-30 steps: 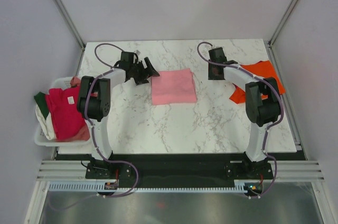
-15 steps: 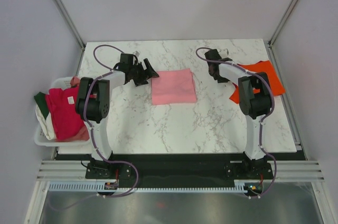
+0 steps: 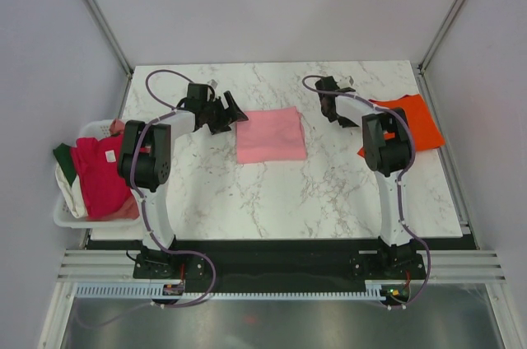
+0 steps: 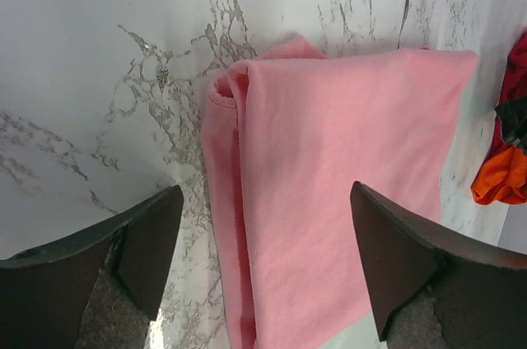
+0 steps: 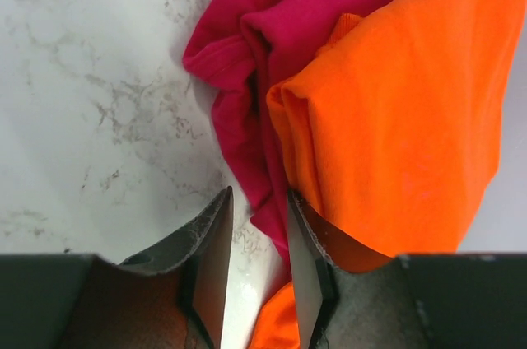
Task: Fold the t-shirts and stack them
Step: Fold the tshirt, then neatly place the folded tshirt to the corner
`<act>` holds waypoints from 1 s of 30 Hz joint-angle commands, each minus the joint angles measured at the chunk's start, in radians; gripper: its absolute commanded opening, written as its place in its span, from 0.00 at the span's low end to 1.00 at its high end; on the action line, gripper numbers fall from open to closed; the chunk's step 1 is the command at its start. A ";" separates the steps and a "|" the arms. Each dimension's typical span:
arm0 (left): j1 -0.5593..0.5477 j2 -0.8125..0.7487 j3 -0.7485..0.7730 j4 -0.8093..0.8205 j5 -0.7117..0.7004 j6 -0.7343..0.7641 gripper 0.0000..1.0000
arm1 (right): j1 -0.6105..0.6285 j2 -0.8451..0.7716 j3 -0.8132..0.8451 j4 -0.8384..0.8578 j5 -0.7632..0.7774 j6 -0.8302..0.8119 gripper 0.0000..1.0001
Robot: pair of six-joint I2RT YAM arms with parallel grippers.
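Pink t-shirt [image 3: 271,134] folded centre; orange t-shirt [image 3: 418,125] right; basket [image 3: 67,214] left.

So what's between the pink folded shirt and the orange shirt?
Top view: bare white marble table and the right gripper. Right wrist view: a crumpled crimson shirt touching the bright orange shirt.

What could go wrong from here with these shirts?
The right jaws straddle an edge of the crimson shirt with the orange shirt pressed against it, so one pinch may drag both. The left jaws stand wide open beside the folded pink shirt; a careless move could rumple it.
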 commanded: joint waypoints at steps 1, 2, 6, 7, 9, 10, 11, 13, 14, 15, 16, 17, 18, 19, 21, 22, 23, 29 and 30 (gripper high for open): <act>0.005 -0.027 -0.006 0.013 -0.014 0.007 0.90 | -0.022 0.043 0.035 -0.045 0.018 0.016 0.40; 0.005 -0.025 -0.006 0.012 -0.014 0.009 0.90 | -0.027 0.050 0.039 -0.053 0.021 0.019 0.39; 0.008 -0.029 -0.011 0.012 -0.015 0.004 0.89 | -0.041 0.073 0.060 -0.090 0.049 0.036 0.38; 0.010 -0.029 -0.009 0.012 -0.012 0.006 0.89 | -0.044 0.077 0.063 -0.103 0.050 0.047 0.36; 0.010 -0.029 -0.011 0.012 -0.014 0.003 0.89 | -0.051 0.083 0.066 -0.116 0.059 0.059 0.28; 0.012 -0.027 -0.011 0.012 -0.012 0.004 0.89 | -0.053 0.080 0.065 -0.120 0.064 0.065 0.23; 0.012 -0.027 -0.012 0.013 -0.012 0.004 0.89 | -0.053 0.077 0.065 -0.123 0.059 0.075 0.12; 0.013 -0.027 -0.011 0.012 -0.011 0.004 0.89 | -0.051 0.056 0.062 -0.123 0.003 0.081 0.02; 0.013 -0.027 -0.011 0.013 -0.011 0.003 0.89 | -0.044 0.045 0.059 -0.123 -0.019 0.091 0.00; 0.013 -0.027 -0.012 0.012 -0.011 0.004 0.89 | -0.038 0.036 0.048 -0.122 -0.031 0.093 0.00; 0.013 -0.027 -0.011 0.012 -0.011 0.003 0.89 | -0.028 0.018 0.043 -0.119 -0.042 0.098 0.00; 0.013 -0.027 -0.011 0.012 -0.011 0.003 0.89 | -0.010 0.008 0.042 -0.119 -0.048 0.101 0.00; 0.013 -0.027 -0.011 0.012 -0.011 0.003 0.89 | -0.001 -0.001 0.042 -0.120 -0.062 0.107 0.00; 0.013 -0.029 -0.012 0.010 -0.012 0.001 0.89 | 0.005 -0.013 0.045 -0.126 -0.088 0.113 0.00; 0.013 -0.030 -0.012 0.012 -0.012 0.001 0.89 | 0.024 -0.027 0.057 -0.131 -0.163 0.134 0.00; 0.013 -0.030 -0.012 0.013 -0.012 0.001 0.89 | 0.041 -0.035 0.074 -0.143 -0.198 0.148 0.00; 0.013 -0.030 -0.014 0.012 -0.014 0.003 0.89 | 0.047 -0.036 0.083 -0.143 -0.217 0.148 0.00; 0.013 -0.035 -0.015 0.012 -0.017 0.003 0.89 | 0.096 -0.036 0.158 -0.162 -0.332 0.176 0.04; 0.013 -0.035 -0.015 0.013 -0.017 0.004 0.89 | 0.098 -0.036 0.175 -0.163 -0.362 0.179 0.06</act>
